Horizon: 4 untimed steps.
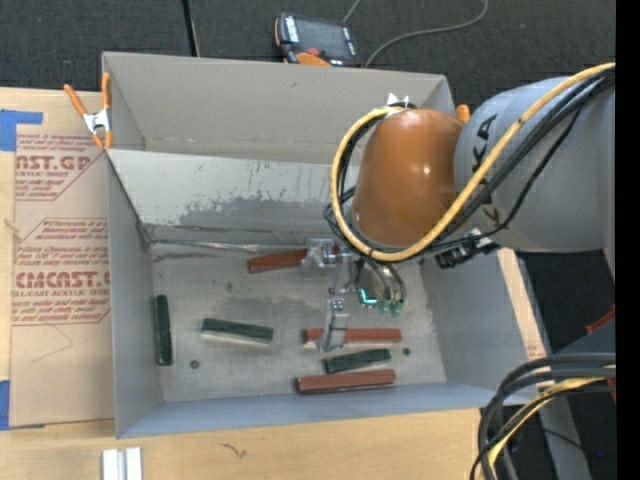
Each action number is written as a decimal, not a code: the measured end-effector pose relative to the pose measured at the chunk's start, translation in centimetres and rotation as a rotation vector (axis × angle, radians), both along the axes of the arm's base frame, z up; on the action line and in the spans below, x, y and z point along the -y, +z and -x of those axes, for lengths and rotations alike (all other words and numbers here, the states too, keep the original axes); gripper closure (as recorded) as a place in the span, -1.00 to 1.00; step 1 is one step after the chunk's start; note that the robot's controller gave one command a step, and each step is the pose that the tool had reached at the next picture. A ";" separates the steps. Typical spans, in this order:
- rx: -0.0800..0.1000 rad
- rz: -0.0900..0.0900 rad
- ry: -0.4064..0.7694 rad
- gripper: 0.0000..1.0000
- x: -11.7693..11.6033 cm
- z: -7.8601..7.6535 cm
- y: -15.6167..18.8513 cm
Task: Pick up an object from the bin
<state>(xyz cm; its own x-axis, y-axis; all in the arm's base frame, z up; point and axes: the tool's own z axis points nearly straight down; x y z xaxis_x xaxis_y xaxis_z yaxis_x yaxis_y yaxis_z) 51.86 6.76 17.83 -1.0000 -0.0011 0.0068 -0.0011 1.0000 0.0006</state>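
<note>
Starting on the left of the bin (pixel 128 268): a dark green bar (pixel 161 330) lies on its own, running front to back close to the left wall. Next over is a green bar with a pale cream edge (pixel 237 332), lying flat and slightly slanted. Behind that, nearer the back wall, there's a reddish-brown stick (pixel 277 261).

Then you get to the gripper (pixel 335 334), pointing down at the floor in the right half of the bin. It's right over the left end of a thin reddish-brown bar (pixel 376 335) that lies crosswise. That bar is flat and narrow, a brick kind of red, and its left tip sticks out from under the gripper. Honestly can't tell if the gripper is open or closed, or whether it's touching the bar.

Just in front of that bar sits another dark green bar (pixel 358 360), and in front of that a longer reddish-brown bar (pixel 345 379), near the front wall.

Above it all is the orange cover (pixel 405 183) on the wrist, looped with yellow and black cables (pixel 345 173), and the grey arm (pixel 560 168) comes in from the right.

The bin floor is scuffed grey metal with sloped walls. It sits on a wooden top (pixel 300 448), with dark flooring (pixel 520 18) behind and a black and orange device (pixel 315 38) back there.
</note>
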 end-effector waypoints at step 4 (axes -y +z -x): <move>0.016 0.001 -0.008 1.00 9.6 -0.4 2.8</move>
